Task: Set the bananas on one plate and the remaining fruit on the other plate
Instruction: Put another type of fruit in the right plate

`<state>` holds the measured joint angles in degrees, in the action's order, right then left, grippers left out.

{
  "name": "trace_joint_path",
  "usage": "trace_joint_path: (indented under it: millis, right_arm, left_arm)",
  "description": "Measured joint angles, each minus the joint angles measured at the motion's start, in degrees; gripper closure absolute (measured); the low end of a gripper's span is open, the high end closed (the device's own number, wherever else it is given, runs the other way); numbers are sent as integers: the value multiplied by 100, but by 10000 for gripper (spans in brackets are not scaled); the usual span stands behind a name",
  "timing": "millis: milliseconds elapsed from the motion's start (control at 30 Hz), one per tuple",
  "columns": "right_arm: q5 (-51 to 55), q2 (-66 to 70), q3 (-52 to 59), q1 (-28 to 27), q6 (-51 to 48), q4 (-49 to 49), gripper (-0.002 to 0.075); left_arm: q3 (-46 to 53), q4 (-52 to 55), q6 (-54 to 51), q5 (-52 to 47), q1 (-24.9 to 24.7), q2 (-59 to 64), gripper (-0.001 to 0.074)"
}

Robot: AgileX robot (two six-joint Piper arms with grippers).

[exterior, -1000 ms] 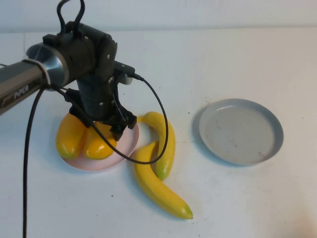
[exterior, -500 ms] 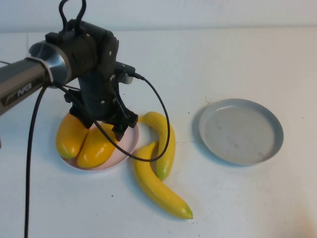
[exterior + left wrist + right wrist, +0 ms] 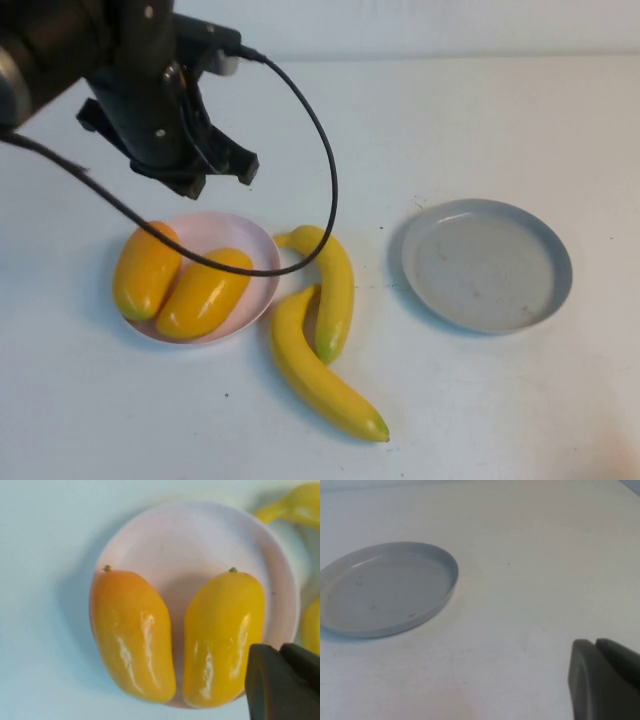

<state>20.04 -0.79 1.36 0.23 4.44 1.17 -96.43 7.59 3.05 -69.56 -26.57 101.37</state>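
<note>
Two mango-like fruits lie side by side on the pale pink plate. They also show in the left wrist view, on the plate. Two bananas lie on the table just right of the pink plate, touching each other. The grey-blue plate is empty. My left gripper hangs above and behind the pink plate, shut and empty. My right gripper is shut, out of the high view, near the grey-blue plate.
The left arm's black cable loops down over the pink plate's right edge and the farther banana. The white table is bare between the bananas and the grey-blue plate.
My left gripper has lifted up and back from the pink plate. The right-hand mango now lies uncovered on the plate beside the other one.
</note>
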Motion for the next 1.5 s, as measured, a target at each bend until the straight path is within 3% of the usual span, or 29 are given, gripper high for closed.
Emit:
trace_joint_path:
  millis: [167,500,633,933,1033,1167,1300,1500]
  right_arm:
    - [0,0,0,0,0,0,743]
    - [0,0,0,0,0,0,743]
    - [0,0,0,0,0,0,743]
    - [0,0,0,0,0,0,743]
    - [0,0,0,0,0,0,743]
    - [0,0,0,0,0,0,743]
    - [0,0,0,0,0,0,743]
    - [0,0,0,0,0,0,743]
  left_arm:
    - [859,-162,21,482,0,-1215,732]
    - [4188,-241,105,2723,0,-4297,735]
    - [5173,-106,105,2978,0,-5292,735]
    - [5897,170,222,3003,0,-6066,735]
    - [6190,236,232,3618,0,-6131,735]
    - [7014,403,254,5211,11,-6387,735]
    - [7993,210,239,6495,355,-7109,735]
    - [8941,-304,15,7096,1605,-8492,735]
